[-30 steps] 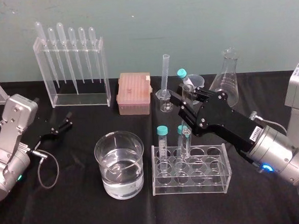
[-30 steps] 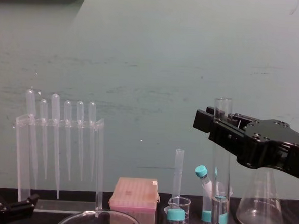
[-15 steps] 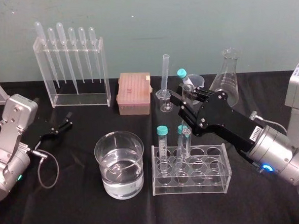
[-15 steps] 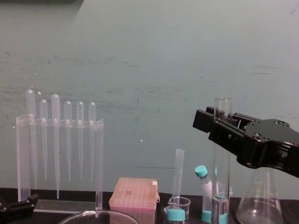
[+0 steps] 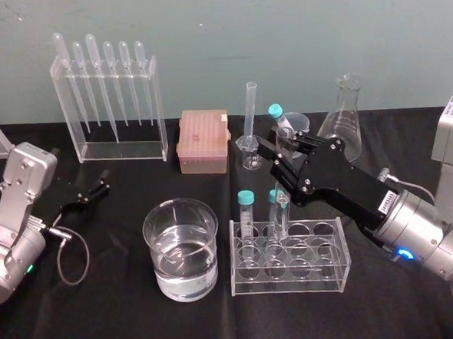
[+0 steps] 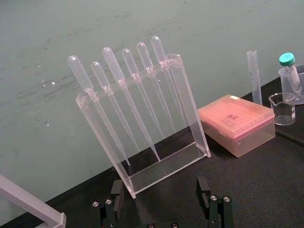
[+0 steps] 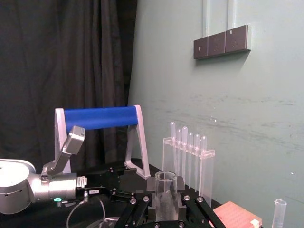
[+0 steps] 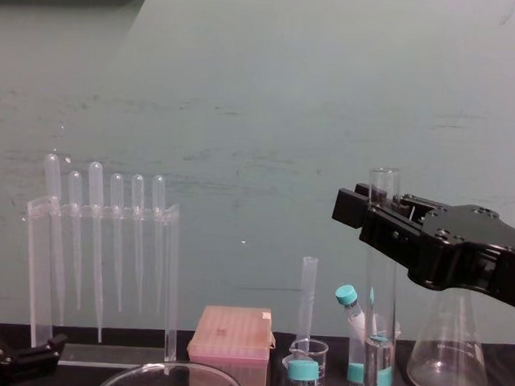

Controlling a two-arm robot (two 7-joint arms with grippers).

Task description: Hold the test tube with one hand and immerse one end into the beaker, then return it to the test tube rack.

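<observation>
Black table (image 5: 120,314), teal wall. The rack (image 5: 291,277) stands right of the beaker (image 5: 181,249). The left gripper (image 6: 160,187) is parked left, fingers apart. The right gripper (image 7: 166,203) seems clamped on the test tube (image 8: 380,279), which stands in the rack. A tilted lift could jam it. I can't read the gripper's sticker (image 5: 385,200).

Your test tube (image 5: 280,216): long clear glass, open mouth, upright, lower end in clear rack (image 5: 291,279), near its centre. Your right gripper (image 5: 273,159) clamps it near top. Beaker (image 5: 181,249): wide, clear, part-filled with clear liquid, upright on counter just left of rack.
</observation>
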